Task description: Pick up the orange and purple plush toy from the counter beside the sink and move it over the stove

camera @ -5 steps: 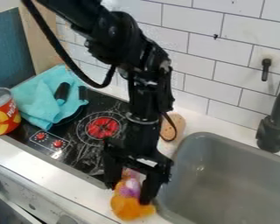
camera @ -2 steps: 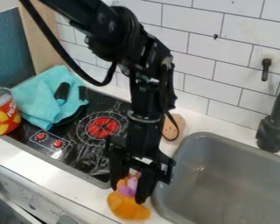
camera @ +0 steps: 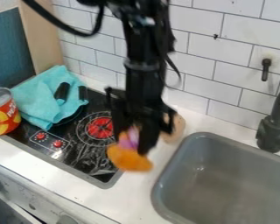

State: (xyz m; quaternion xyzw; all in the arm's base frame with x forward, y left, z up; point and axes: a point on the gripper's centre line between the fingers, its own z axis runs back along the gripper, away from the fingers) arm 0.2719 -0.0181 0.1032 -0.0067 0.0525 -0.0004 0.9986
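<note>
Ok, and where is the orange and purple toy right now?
In the camera view, the toy hangs between the fingers of the gripper, between the stove's red burner and the sink.

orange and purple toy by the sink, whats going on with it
A black robot arm has the orange and purple toy gripped in its claw, in front of the right edge of the stovetop as the camera sees it, to the left of the gray sink. A turquoise cloth lies bunched on the stovetop's far left part, with a can beside it.
</note>
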